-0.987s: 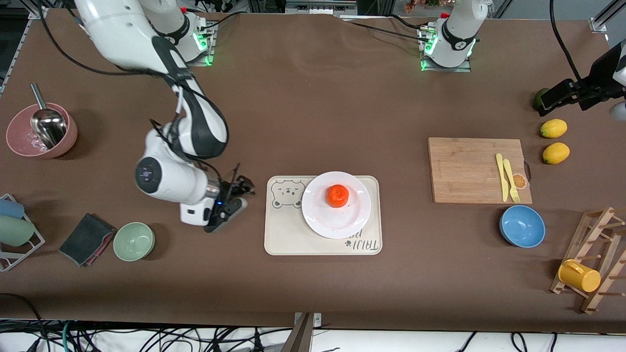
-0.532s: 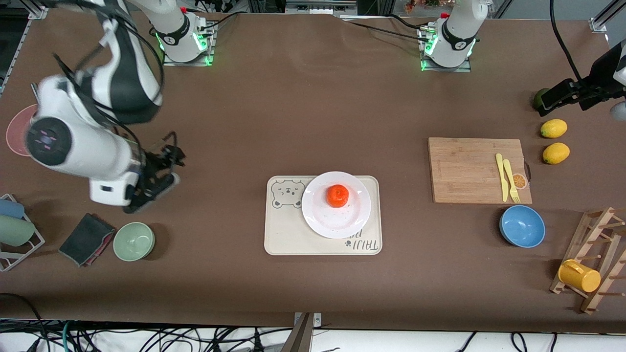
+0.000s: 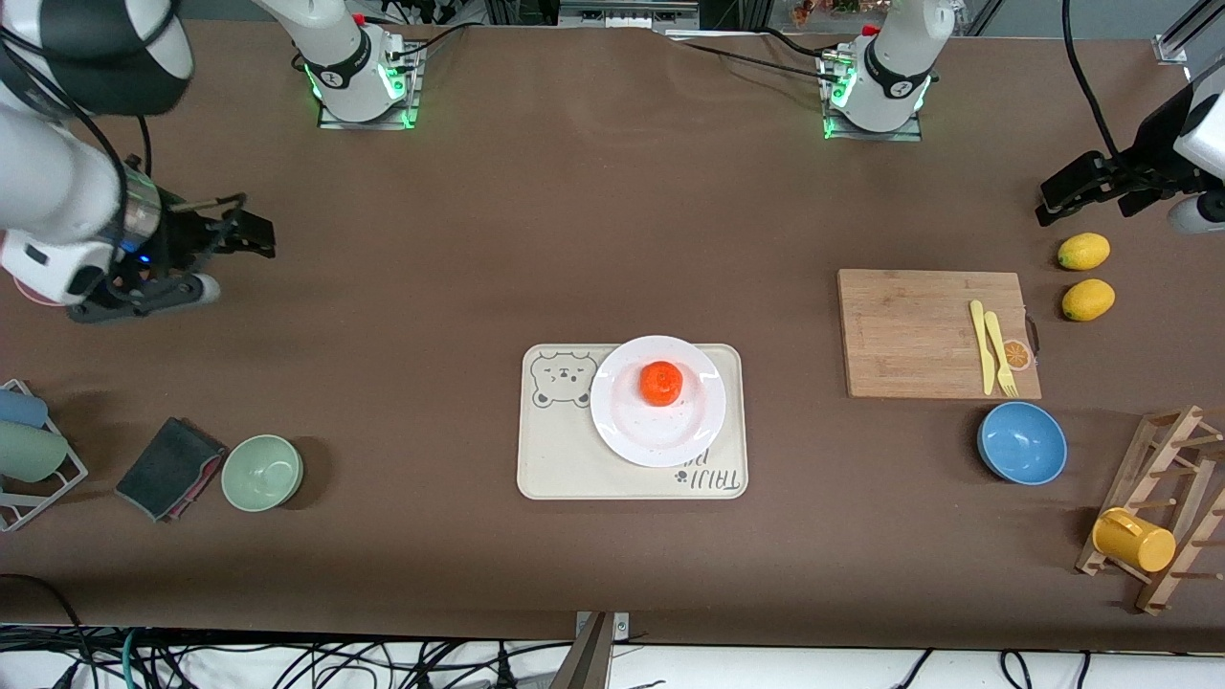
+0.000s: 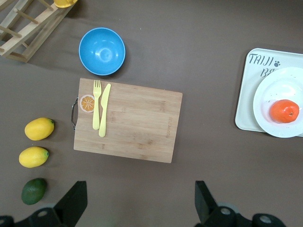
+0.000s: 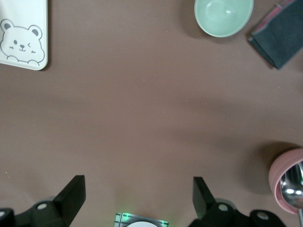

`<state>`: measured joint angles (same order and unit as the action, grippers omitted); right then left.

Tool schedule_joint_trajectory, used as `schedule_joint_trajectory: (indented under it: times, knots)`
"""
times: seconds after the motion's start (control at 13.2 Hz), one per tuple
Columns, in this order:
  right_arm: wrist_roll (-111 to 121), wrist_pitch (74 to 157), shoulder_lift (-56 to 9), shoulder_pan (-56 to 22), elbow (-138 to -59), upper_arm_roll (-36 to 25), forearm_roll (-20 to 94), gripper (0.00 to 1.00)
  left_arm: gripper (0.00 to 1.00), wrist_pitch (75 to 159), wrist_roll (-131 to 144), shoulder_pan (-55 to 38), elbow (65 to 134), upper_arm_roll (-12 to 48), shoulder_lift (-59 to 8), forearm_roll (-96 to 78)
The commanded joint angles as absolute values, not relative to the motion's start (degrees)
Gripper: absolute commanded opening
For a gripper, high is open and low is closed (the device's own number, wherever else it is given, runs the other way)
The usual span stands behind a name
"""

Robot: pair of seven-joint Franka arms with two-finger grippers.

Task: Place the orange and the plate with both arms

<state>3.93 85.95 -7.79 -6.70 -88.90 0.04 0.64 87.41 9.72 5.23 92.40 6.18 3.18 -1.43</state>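
R gripper at upper left of front view, up over bare table near the pink bowl (spoon inside it), fingers spread wide w/ nothing between. L gripper at upper right edge of front view, over the table near the lemons, also spread apart and empty; dark green fruit shows in its wrist view beside the two lemons.

Orange sits on the plate, slightly off-center toward the robots' bases. Plate rests on the bear tray at center of frame, on the tray's half toward the L arm's end, covering part of the printed text. Both arms well apart from plate and orange.

Other stuff: cutting board w/ yellow knife and fork at mid-right, blue bowl just below it, green bowl and dark cloth at lower left, yellow cup on wooden rack at lower right.
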Motion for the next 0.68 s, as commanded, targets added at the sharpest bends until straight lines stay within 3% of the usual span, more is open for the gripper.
schedule_joint_trajectory:
  times: [0.0,0.61]
  knots:
    - [3.2,89.0,-2.2,-0.6,-94.8,2.8,0.3,1.00,1.00,86.4,9.4,5.0,91.0,6.3,2.6,0.1]
    - [2.1,90.9,0.5,0.1,-94.8,1.1,-0.2,1.00,1.00,86.4,9.4,5.0,91.0,6.4,2.6,0.1]
